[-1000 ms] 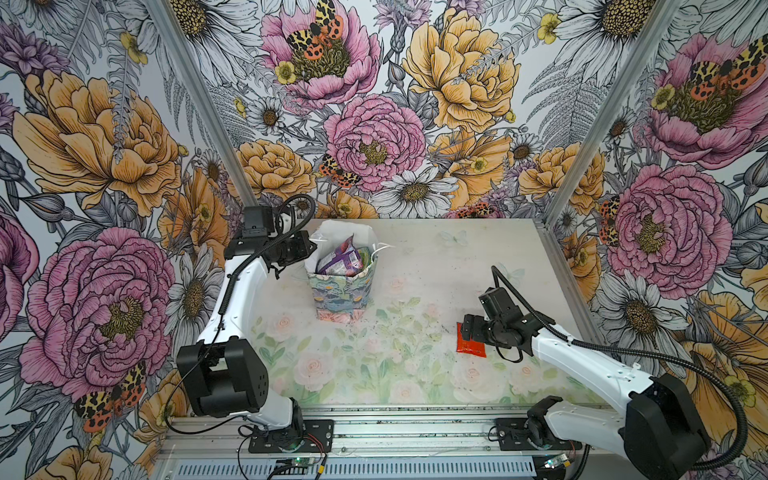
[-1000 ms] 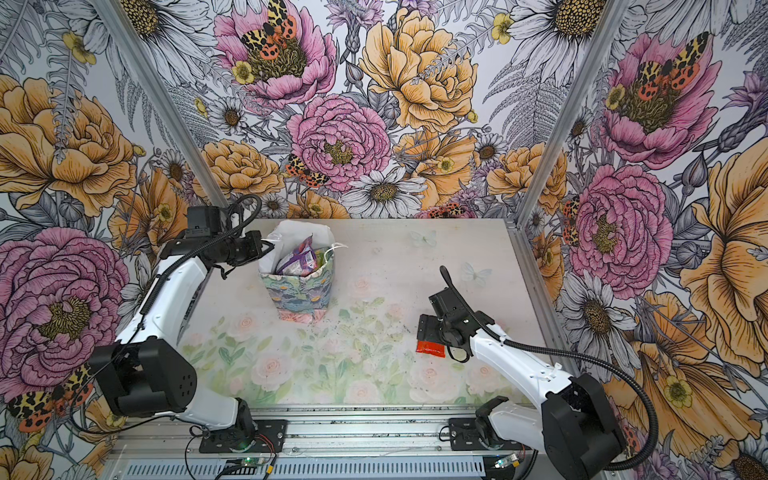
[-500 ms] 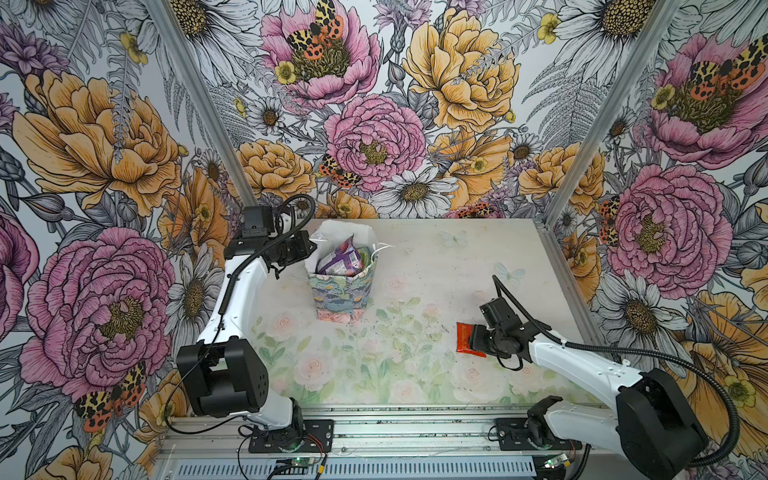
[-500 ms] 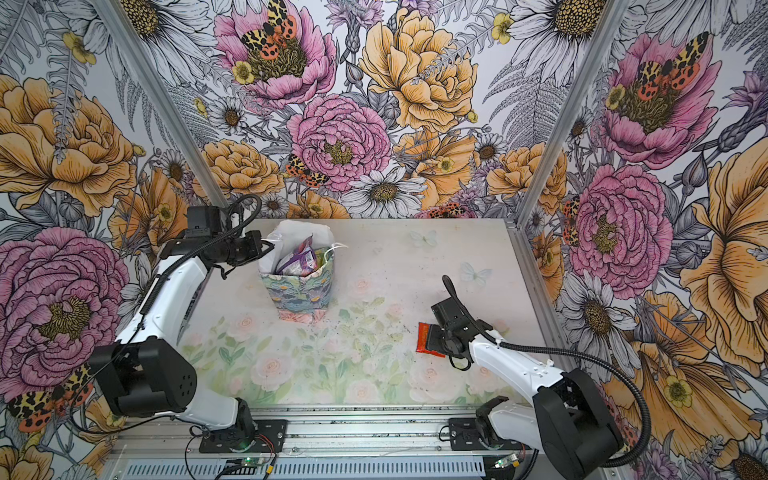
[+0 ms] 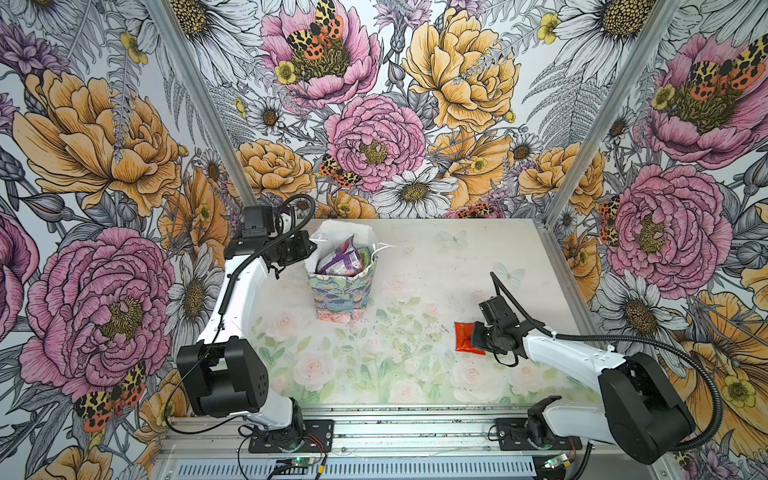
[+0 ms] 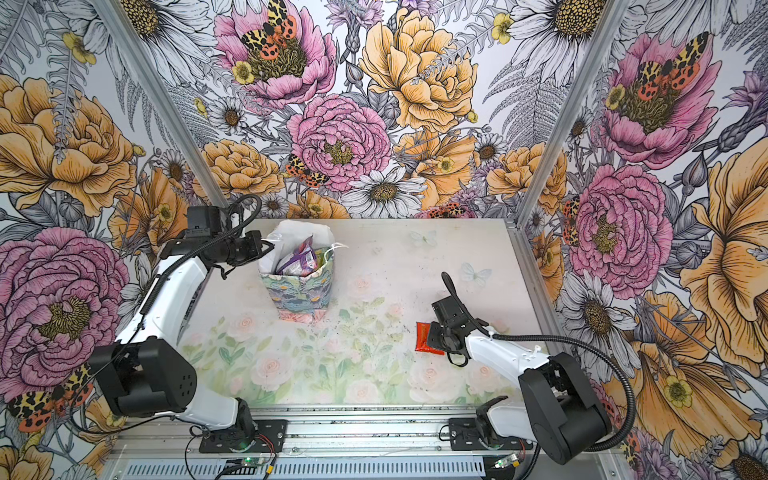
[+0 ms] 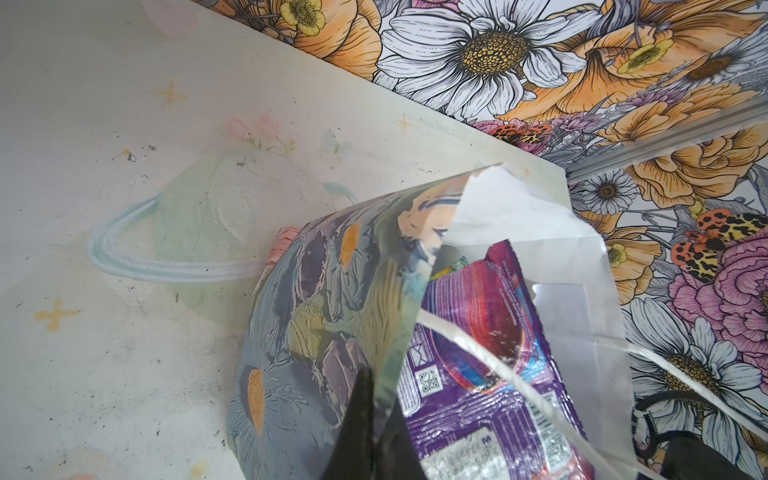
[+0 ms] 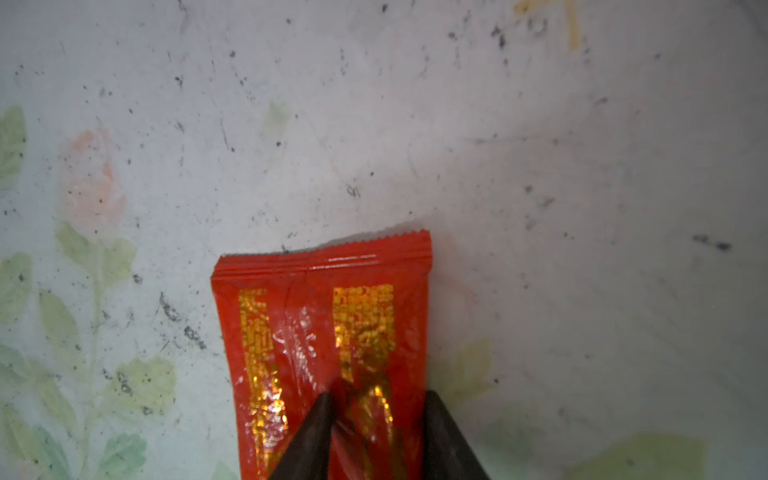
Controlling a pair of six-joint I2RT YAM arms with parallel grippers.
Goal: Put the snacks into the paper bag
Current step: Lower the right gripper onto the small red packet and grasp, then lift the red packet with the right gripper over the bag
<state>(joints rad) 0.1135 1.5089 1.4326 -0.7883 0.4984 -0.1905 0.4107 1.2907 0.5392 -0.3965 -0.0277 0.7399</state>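
Red sachet (image 5: 464,337) lies flat on the table (image 5: 419,266), well to the right of the bag (image 5: 340,296) and nearer the arm bases; it is the only snack seen outside the bag. Right gripper (image 8: 378,401) is down on one end of the sachet. Its jaws stand part spread with the tips on the wrapper, and the film between them lies flat, so no pinch is visible. Left gripper (image 7: 374,401) sits at the bag's left rim, jaws pressed together on the paper wall, holding the mouth wide. Bag is upright, with a purple packet (image 5: 341,262) and others poking up inside. Step in hand, as I read it: picking up the last snack. Next move calls for a firm pinch on thin, slippery film, a lift, and a carry left to above the bag mouth. It must stay clear of the cord handle (image 5: 384,248) before release.
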